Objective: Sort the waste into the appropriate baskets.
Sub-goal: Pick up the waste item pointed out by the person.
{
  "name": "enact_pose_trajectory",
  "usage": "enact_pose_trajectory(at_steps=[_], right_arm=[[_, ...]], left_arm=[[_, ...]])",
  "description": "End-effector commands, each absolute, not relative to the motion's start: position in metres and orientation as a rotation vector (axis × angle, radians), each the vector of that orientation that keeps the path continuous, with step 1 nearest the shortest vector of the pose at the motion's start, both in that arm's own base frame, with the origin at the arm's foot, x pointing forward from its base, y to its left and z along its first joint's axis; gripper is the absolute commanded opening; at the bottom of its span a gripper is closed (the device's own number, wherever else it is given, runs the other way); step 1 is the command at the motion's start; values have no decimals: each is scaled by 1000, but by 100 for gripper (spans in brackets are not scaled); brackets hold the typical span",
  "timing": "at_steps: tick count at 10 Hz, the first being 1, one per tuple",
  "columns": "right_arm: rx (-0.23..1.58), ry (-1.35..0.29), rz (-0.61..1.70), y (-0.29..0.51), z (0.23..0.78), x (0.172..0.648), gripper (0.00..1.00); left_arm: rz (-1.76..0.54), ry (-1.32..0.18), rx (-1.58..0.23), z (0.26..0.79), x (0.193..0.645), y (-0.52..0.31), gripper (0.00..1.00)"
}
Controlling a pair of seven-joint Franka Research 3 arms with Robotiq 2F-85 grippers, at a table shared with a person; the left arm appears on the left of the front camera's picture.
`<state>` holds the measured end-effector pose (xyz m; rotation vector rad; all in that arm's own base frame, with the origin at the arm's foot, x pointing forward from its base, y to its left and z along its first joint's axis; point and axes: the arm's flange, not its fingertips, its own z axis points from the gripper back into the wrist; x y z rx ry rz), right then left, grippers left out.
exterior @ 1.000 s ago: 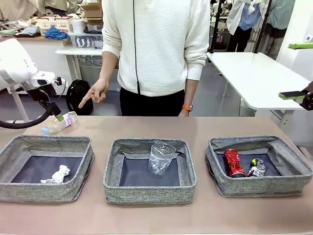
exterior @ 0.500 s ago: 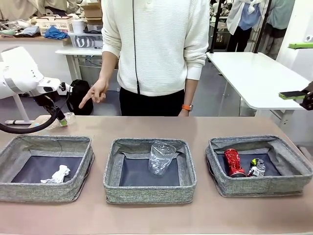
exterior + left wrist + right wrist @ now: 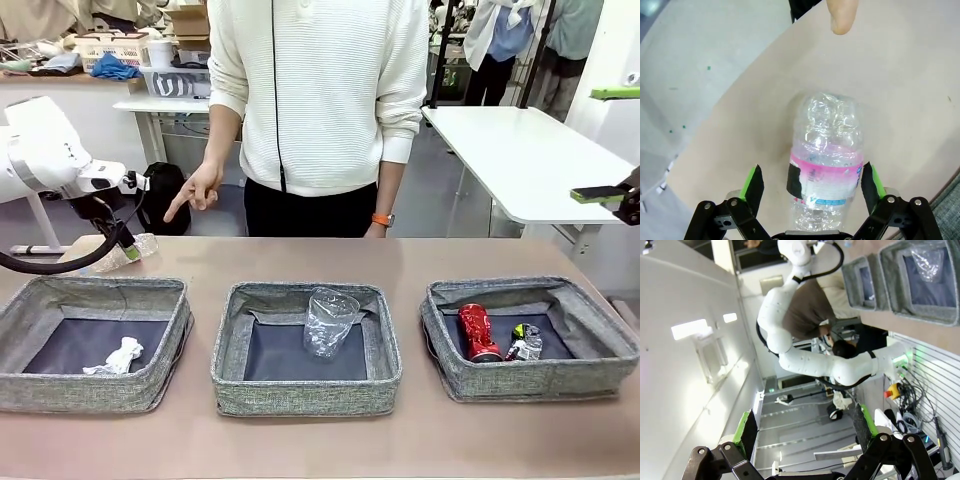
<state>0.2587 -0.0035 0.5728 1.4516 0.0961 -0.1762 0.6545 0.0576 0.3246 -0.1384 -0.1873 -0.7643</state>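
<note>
A clear plastic bottle (image 3: 825, 165) with a pink label lies on the table's far left (image 3: 146, 243). My left gripper (image 3: 811, 184) is open and straddles it, one finger on each side; the front view shows it low over the bottle (image 3: 124, 248). Three grey baskets stand in a row. The left basket (image 3: 95, 287) holds a white paper wad (image 3: 118, 357). In the middle basket (image 3: 300, 395) lies a crumpled clear plastic cup (image 3: 330, 320). The right basket (image 3: 530, 385) holds a red can (image 3: 478, 332) and a silver-black can (image 3: 522, 343). My right gripper (image 3: 606, 143) hangs open at the right edge (image 3: 804, 430), holding nothing.
A person in a white sweater stands at the far side, one hand (image 3: 190, 195) pointing down toward the bottle; a fingertip (image 3: 842, 15) shows just beyond it. A white table (image 3: 520, 150) stands behind on the right. Bare tabletop (image 3: 320, 445) runs in front of the baskets.
My left gripper has come down and a little to the right, onto the bottle on the far left, and now straddles it. The right arm and the person's hand stay put.
</note>
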Motion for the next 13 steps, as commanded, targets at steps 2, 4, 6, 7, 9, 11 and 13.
enact_pose_trajectory(at_steps=[2,4,6,7,9,11,13], right_arm=[[1476,86,-163,-2,578,260,100],[1476,86,-163,-2,578,260,100],[1476,86,-163,-2,578,260,100],[1476,86,-163,-2,578,260,100],[1476,86,-163,-2,578,260,100],[1476,86,-163,-2,578,260,100],[1476,86,-163,-2,578,260,100]], left_arm=[[-765,-159,-144,332,650,57,100],[-769,-134,-139,334,648,56,40],[-758,-131,-198,334,649,55,35],[-712,-105,-238,334,648,55,35],[-704,-75,-235,334,648,56,35],[-671,-61,-245,337,646,57,35],[-631,-70,-252,346,644,61,35]])
